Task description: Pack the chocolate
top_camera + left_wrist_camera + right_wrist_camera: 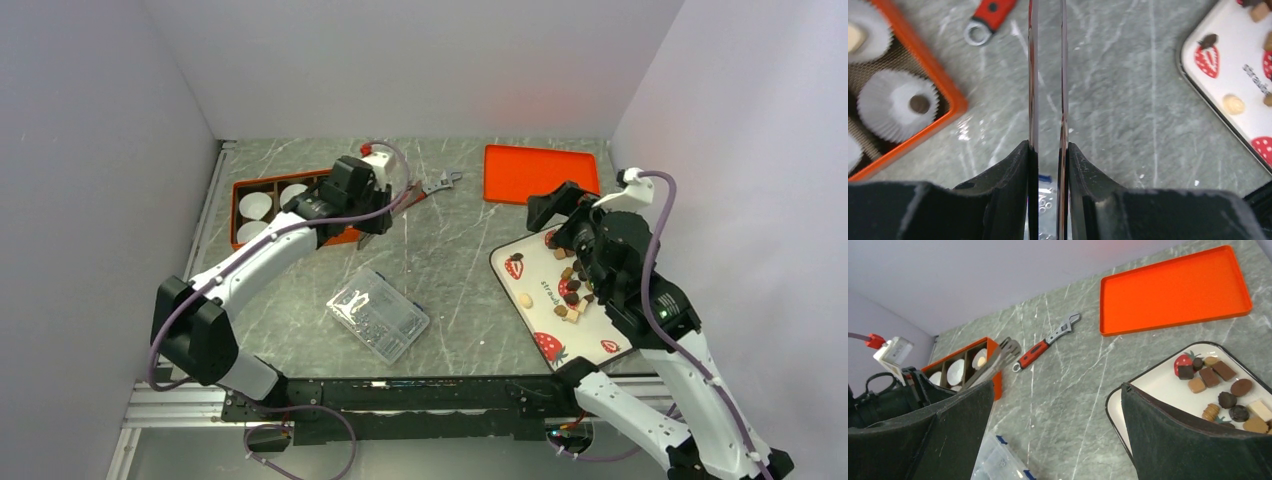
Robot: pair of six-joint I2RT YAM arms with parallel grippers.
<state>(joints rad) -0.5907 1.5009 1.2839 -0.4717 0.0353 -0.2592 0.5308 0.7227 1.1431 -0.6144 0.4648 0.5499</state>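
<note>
Tongs gripped, chocolate picked
The left gripper (1048, 147) clenches metal tongs (1032, 75); the right gripper (1057, 390) gapes, empty. More chocolate (1209, 377) lies on the strawberry tray (1158, 385), right of those open jaws; carry the pinched piece to the orange box and release it gently in a paper cup.

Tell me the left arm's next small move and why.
Probably swing the left gripper, shut on the tongs, toward the paper cups: one paper cup in the orange box holds a dark piece, and most chocolate lies on the tray.
</note>
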